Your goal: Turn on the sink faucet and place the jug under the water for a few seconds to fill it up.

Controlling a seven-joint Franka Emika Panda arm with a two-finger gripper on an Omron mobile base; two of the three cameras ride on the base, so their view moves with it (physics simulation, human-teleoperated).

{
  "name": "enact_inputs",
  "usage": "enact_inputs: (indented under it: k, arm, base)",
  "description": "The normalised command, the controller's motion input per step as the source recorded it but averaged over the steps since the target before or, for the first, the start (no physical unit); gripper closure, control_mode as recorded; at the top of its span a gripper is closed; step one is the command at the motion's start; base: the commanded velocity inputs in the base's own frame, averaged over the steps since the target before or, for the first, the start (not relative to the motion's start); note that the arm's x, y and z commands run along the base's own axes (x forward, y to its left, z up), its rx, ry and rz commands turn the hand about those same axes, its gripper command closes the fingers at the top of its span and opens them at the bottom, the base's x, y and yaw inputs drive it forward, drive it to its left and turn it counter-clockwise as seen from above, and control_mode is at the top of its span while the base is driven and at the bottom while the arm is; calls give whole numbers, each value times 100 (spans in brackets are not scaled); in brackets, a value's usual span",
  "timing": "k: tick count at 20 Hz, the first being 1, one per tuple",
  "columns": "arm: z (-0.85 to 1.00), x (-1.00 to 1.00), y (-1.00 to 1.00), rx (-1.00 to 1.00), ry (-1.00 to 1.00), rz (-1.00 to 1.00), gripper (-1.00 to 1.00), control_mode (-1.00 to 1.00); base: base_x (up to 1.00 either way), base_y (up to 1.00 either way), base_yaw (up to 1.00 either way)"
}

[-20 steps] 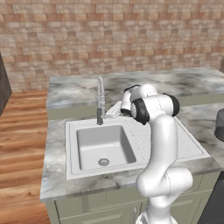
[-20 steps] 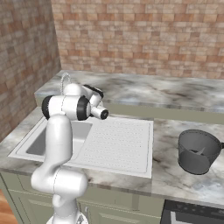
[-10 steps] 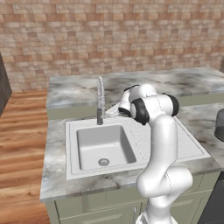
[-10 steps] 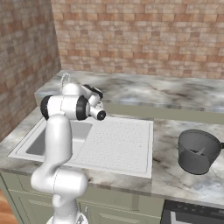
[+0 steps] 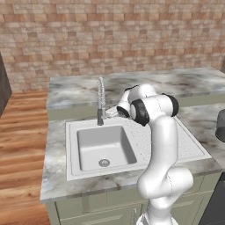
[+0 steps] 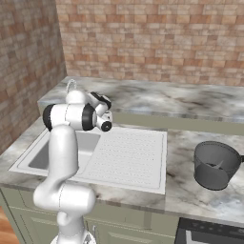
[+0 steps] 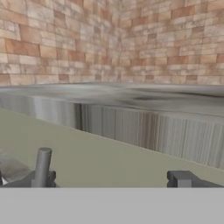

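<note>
The sink faucet (image 5: 102, 99) stands at the back rim of the sink (image 5: 72, 151), its chrome spring neck arching over the basin; the arm hides most of it in the right base view. No water is in view. My gripper (image 5: 111, 113) hovers low just right of the faucet's dark base, by the side lever. In the hand view the gripper (image 7: 109, 181) is open, fingertips (image 7: 181, 179) wide apart, facing the raised counter wall; a small grey post (image 7: 42, 164) rises by the left finger. The jug (image 6: 217, 164) sits on the counter far to the right, its edge (image 5: 221, 125) just showing.
The ribbed draining board (image 6: 128, 152) lies between the basin and the jug. A raised marble counter ledge (image 5: 145, 85) runs behind the sink, with brick walls beyond. A dark stove edge (image 6: 209, 233) sits below the jug.
</note>
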Motion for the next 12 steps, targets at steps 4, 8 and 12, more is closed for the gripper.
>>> enact_inputs:
  k: [4,8,12]
  arm:
    - [16,7,-78,0,0,-1,-100,-100]
    - [19,1,-88,0,0,0,-100,-100]
    - [19,0,-98,1,0,0,-100,-100]
  base:
    - [0,0,0]
    - [0,0,0]
    - [0,0,0]
